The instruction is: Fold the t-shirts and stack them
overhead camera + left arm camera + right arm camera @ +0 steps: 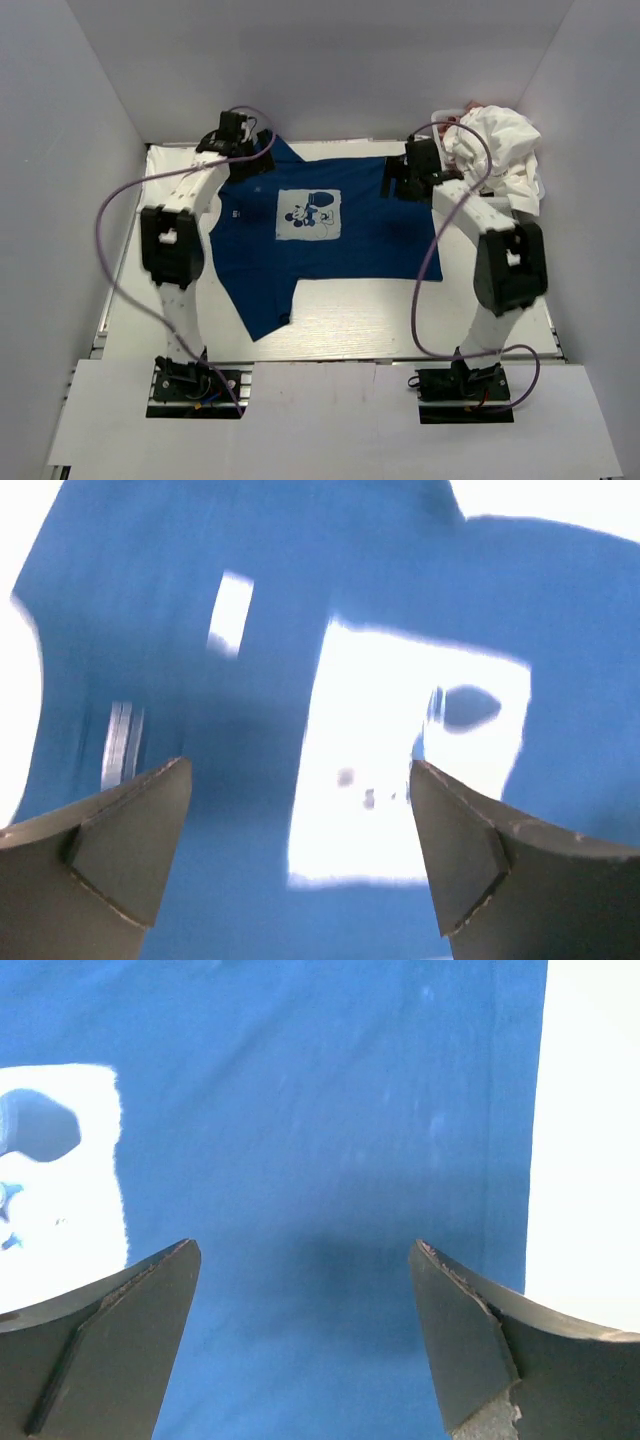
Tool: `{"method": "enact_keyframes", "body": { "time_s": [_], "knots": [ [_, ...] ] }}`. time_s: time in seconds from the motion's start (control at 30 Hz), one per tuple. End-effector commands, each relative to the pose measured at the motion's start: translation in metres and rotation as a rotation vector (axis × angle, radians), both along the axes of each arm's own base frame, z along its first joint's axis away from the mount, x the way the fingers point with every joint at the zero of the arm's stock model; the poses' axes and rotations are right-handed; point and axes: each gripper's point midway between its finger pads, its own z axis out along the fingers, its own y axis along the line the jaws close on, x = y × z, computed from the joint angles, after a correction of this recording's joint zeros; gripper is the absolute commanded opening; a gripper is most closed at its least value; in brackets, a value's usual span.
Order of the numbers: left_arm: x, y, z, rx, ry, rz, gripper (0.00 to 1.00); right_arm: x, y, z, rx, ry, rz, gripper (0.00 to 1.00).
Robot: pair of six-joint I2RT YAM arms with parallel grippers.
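Count: two arms, two pincers, one spread t-shirt, one heap of cloth with its number of garments not tellable.
Table (350,325): white, with a bare strip along the near edge.
Blue t-shirt (360,245): flat on the middle of the table, one sleeve pointing near-left, between the two arms.
Print (308,214): one white square with a cartoon mouse, at the middle of the shirt.
Left gripper (258,152): spread wide, gripping nothing, over the far-left corner of the shirt. Blue cloth and the print below it in the wrist view; contact not tellable.
Right gripper (393,178): spread wide, gripping nothing, over the far-right part of the shirt, with the shirt's edge just right of it.
Heap of cloth (495,140): mostly white and crumpled, at the far-right corner, apart from the shirt.
Container: the heap sits in a white one.
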Motion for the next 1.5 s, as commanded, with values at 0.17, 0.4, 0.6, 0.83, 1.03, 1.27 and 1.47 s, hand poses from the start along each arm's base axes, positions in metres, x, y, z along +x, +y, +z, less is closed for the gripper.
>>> {"method": "enact_keyframes", "body": {
  "time_s": [0.17,0.4,0.6,0.83,1.03,1.27,1.47],
  "knots": [
    [-0.268,0.012,-0.043,-0.169,0.385,0.163,1.0,-0.069,-0.023,0.032,0.133,-0.091,-0.152,0.9],
    [-0.379,0.008,-0.074,-0.272,0.534,0.155,0.99,-0.095,-0.025,0.019,0.162,-0.055,-0.167,0.9],
    [-0.402,0.003,-0.098,-0.249,0.629,0.149,0.83,-0.101,-0.034,0.011,0.159,-0.037,-0.228,0.9],
    [-0.409,0.005,-0.137,-0.168,0.711,0.167,0.71,-0.108,-0.046,0.004,0.139,-0.01,-0.295,0.9],
    [-0.393,-0.014,-0.136,-0.234,0.668,0.085,0.0,-0.131,-0.063,-0.012,0.106,0.037,-0.369,0.9],
    [-0.392,0.002,-0.128,-0.151,0.652,0.132,0.0,-0.171,-0.075,-0.032,0.108,0.114,-0.391,0.9],
    [-0.377,0.009,-0.092,-0.134,0.531,0.149,0.0,-0.201,-0.08,-0.062,0.079,0.213,-0.373,0.9]
  ]
}}
